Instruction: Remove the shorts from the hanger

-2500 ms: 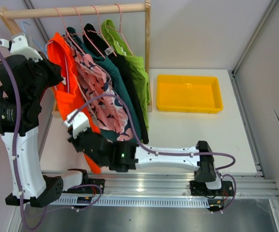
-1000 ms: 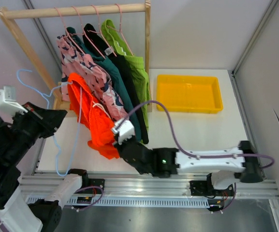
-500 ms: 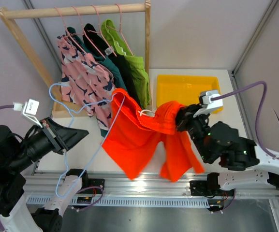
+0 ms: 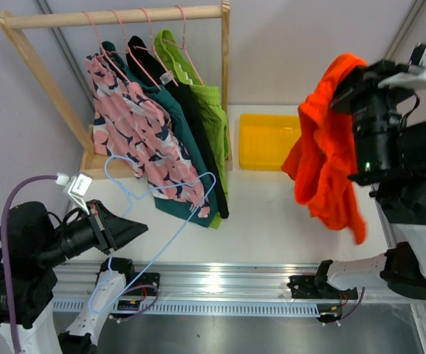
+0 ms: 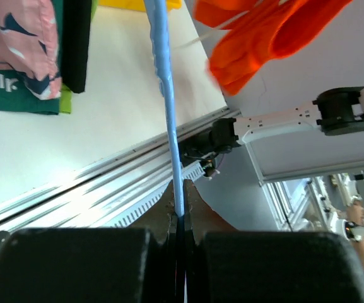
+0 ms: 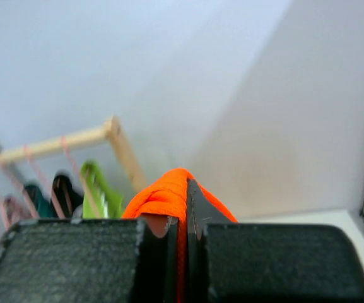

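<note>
From the top cam I see the orange shorts up in the air at the right of the frame, hanging loose from the right gripper. They are well apart from the wooden rack at upper left. How this gripper closes is hard to read there, as cloth covers the tips. The right wrist cam settles it: the jaws are nearly together w/ an orange fold squeezed between them, but the rest of the shorts is cut off in that view. On the rack hang the pink shorts, teal pair, black pair and lime pair. The yellow tray lies on the table behind, partly hidden by the orange cloth. At lower left the left gripper holds the blue hanger, tilted over the table edge. The left wrist cam shows this grip clearly, fingers shut tight on the thin wire. I cannot tell which part of the hanger it is. That cam also catches only the hems of the hanging pairs, approx. upper left.
</note>
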Controlling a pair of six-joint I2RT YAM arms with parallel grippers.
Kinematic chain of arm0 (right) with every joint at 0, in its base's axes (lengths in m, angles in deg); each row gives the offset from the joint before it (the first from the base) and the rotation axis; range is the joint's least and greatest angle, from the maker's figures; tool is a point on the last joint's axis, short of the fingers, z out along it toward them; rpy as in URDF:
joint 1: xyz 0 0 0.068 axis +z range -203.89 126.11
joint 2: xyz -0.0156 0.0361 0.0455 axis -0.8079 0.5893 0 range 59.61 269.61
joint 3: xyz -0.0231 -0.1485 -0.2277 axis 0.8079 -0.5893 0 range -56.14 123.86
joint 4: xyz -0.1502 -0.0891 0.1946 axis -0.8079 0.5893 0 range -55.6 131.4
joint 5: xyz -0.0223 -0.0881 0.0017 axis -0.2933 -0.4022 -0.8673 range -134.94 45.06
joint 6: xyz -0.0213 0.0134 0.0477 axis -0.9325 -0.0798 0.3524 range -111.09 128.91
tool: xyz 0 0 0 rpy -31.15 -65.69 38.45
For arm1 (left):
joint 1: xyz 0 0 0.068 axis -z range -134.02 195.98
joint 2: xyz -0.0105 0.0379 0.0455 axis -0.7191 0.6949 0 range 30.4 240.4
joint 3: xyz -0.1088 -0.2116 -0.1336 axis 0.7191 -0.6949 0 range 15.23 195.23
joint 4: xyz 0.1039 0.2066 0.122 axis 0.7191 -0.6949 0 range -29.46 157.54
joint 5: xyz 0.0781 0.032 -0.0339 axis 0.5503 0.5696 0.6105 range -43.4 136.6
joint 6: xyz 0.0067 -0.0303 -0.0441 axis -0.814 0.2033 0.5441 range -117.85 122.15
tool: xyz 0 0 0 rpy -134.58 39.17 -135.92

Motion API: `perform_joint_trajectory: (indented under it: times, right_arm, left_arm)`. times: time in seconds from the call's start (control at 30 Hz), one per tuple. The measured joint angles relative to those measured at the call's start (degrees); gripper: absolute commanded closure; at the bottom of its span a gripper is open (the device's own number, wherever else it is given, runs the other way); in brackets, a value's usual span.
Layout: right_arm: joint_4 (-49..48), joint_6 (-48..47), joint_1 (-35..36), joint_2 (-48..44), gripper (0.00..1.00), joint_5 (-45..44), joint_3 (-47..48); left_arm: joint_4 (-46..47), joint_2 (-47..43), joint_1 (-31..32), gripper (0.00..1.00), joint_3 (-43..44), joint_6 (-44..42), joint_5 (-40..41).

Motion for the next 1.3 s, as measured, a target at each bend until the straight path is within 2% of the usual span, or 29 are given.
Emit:
perform_joint_trajectory:
  times: [0.17,0.23,0.47,0.6,0.7,0.8,1.1,1.13,1.17,1.23,1.3]
  right_arm:
    - [5.07,-0.02,-15.10,13.44,1.00,9.53,21.88]
    - [6.19,0.28,-19.50,17.20,1.00,14.19,26.03]
    - [9.46,7.89,-42.25,24.68,1.00,35.60,26.95]
    - [7.82,11.26,-50.77,27.43,1.00,43.93,25.05]
    - [5.07,14.08,-54.66,28.92,1.00,49.48,22.23]
    - [-0.55,17.44,-57.75,28.81,1.00,54.71,13.51]
    - [-14.51,25.77,-58.97,24.61,1.00,61.64,-25.00]
    - [-15.82,26.64,-58.95,24.00,0.91,61.81,-28.65]
    - [-16.26,27.54,-58.97,23.58,0.66,61.86,-31.47]
    - [-16.13,29.46,-58.97,23.50,0.01,61.44,-34.05]
    - [-13.53,30.73,-59.06,24.09,0.01,59.93,-33.75]
  left_arm:
    - [-0.09,-0.28,0.11,1.00,3.28,-0.72,6.58]
    - [0.17,-0.46,0.15,1.00,4.76,-0.81,10.34]
    - [-0.13,1.07,0.17,1.00,14.05,-0.76,26.99]
    - [0.94,1.27,0.17,1.00,16.33,-0.74,32.76]
    - [0.90,1.46,0.20,1.00,14.10,-0.74,35.87]
    - [0.26,2.49,0.22,1.00,13.77,-0.72,39.50]
    - [0.28,3.45,0.22,1.00,14.62,-0.68,50.07]
    - [0.33,3.78,0.22,1.00,14.69,-0.70,50.95]
    - [0.31,4.17,0.22,1.00,14.67,-0.74,51.78]
    - [0.74,5.20,0.26,1.00,14.38,-0.81,53.09]
    - [2.23,6.34,0.26,1.00,13.38,-1.25,54.31]
